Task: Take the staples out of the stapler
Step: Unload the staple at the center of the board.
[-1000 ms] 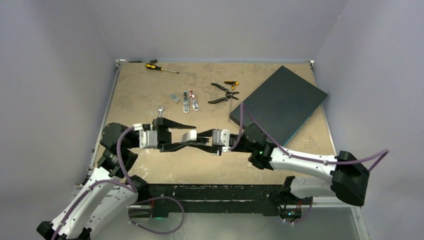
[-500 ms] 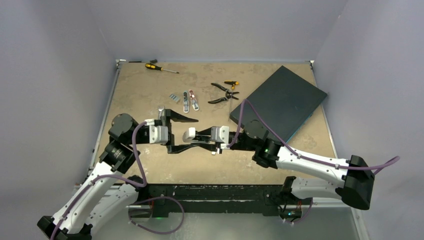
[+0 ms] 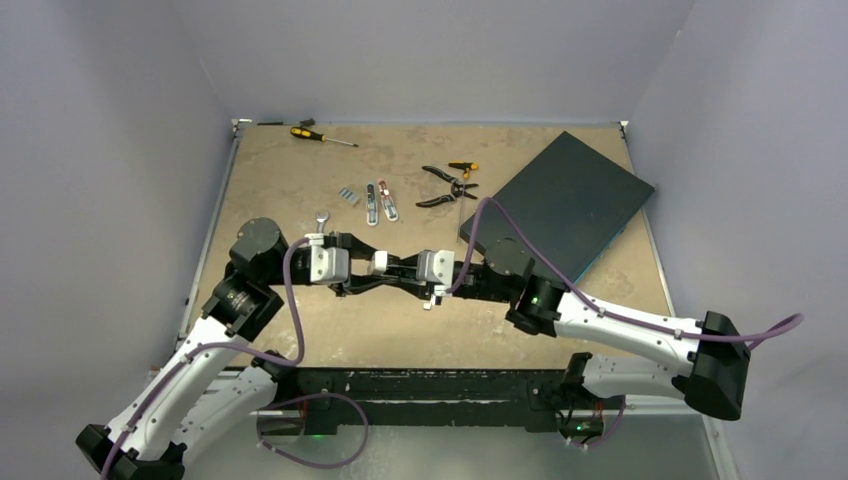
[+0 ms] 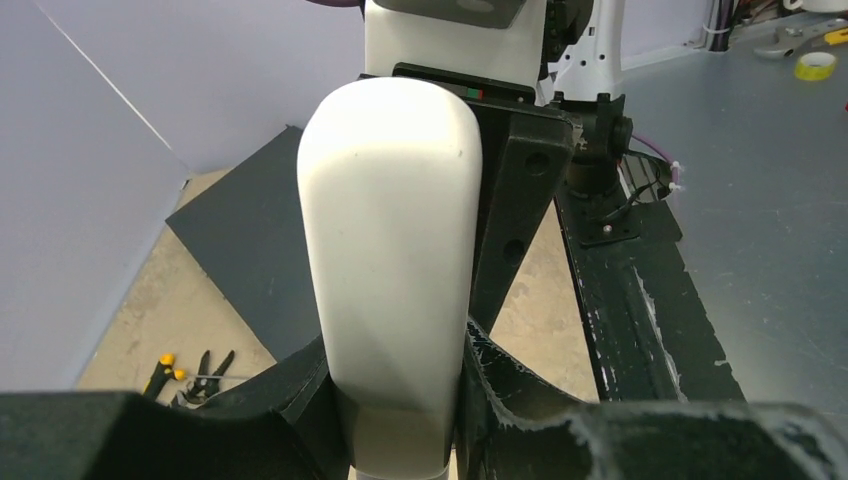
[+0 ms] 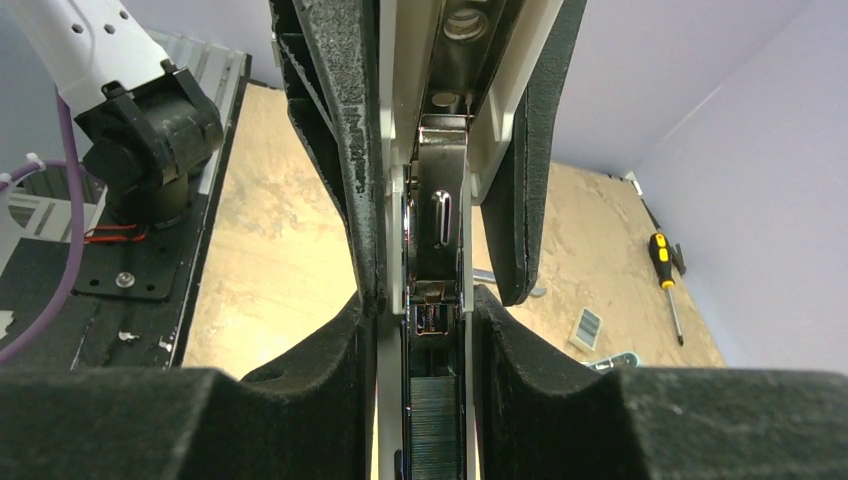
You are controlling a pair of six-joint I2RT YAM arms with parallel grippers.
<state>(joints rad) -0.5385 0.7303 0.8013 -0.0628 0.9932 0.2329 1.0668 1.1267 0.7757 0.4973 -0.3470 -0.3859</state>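
Grey staples (image 5: 433, 425) in stapler (image 5: 440, 230) between fingers (image 5: 310, 400)

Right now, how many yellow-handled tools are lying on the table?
2. A yellow-and-black screwdriver lies at the far left of the table. A shorter yellow-handled tool lies just beyond the pliers, left of the dark board. The arms may hide others.

The left pincer (image 4: 395, 350) clamps the white stapler (image 4: 390, 200) (pliers (image 4: 205, 372) beyond).
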